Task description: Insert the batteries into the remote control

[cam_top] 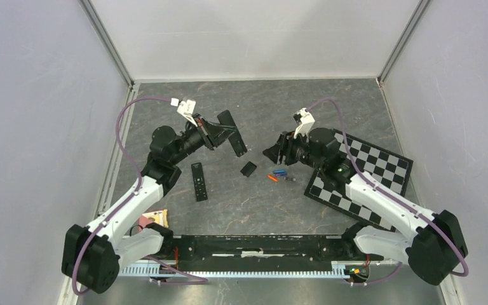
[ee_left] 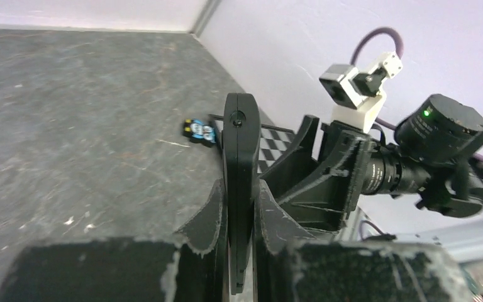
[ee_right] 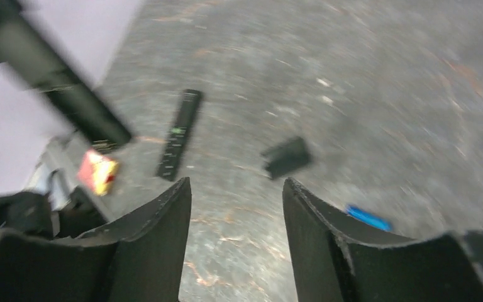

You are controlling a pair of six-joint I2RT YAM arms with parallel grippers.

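Four little batteries lie close together on the gray table (cam_top: 292, 114), a bit right of the middle. The orange battery (cam_top: 272, 178) is on the left. Two blue batteries are just beside it, a little farther back. The dark battery (cam_top: 289, 179) is on the right. None of them is in a remote.

A small flat black cover (cam_top: 248, 169) lies just left of the batteries, not touching them.

The black remote (ee_left: 239, 157) is farther back and left of the cover. The left gripper (ee_left: 240, 185) pinches it tight from both sides. The remote is held flat between the two fingers and sticks out past them. It does not touch the table.

The other remote (cam_top: 198, 181) lies flat on the table, left of the cover, with nothing touching it.

The right gripper (ee_right: 236, 182) is near the batteries, on their far side. Its two fingers are spread apart, and there is nothing between them. Its wrist picture is blurry.

A checkerboard (cam_top: 381, 162) lies on the right side of the table, under the right arm. A small yellow and red thing (cam_top: 154, 218) sits at the near left, by the left arm.
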